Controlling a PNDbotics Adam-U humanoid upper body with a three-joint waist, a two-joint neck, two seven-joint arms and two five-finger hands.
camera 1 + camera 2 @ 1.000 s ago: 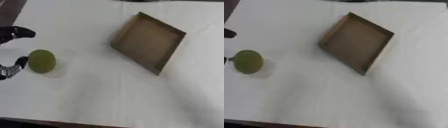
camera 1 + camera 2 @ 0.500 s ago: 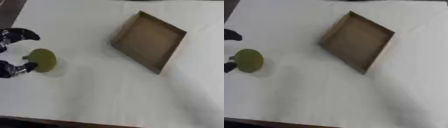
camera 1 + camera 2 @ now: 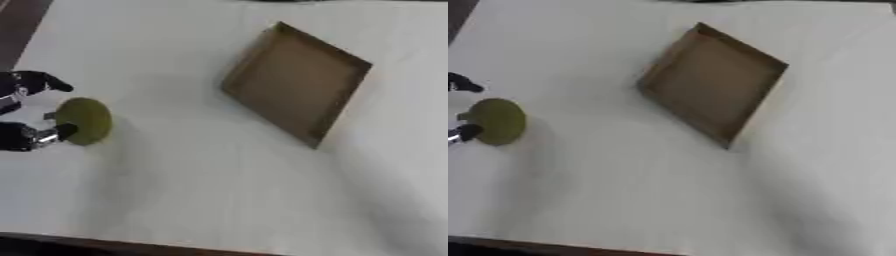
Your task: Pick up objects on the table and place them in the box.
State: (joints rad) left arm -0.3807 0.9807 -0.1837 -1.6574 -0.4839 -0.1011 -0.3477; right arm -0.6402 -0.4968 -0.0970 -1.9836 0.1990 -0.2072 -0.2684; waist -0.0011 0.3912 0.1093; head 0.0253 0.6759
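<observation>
A yellow-green round fruit [image 3: 84, 120] lies on the white table [image 3: 201, 190] near its left edge. My left hand [image 3: 19, 137] comes in from the left and flanks the fruit. Its lower fingertip [image 3: 66, 131] touches the fruit's left side, while an upper finger [image 3: 42, 82] stays spread above it, apart from the fruit. The hand is open. A shallow brown cardboard box [image 3: 297, 90] lies turned like a diamond at the upper middle, with nothing in it. My right hand shows in neither view.
A dark floor strip [image 3: 19, 25] runs along the table's upper left edge, and the table's front edge [image 3: 131, 244] crosses the bottom. White tabletop spreads between the fruit and the box.
My left hand has moved right toward the fruit; its lower fingertip now touches the fruit's side. Fruit and box have stayed in place.
</observation>
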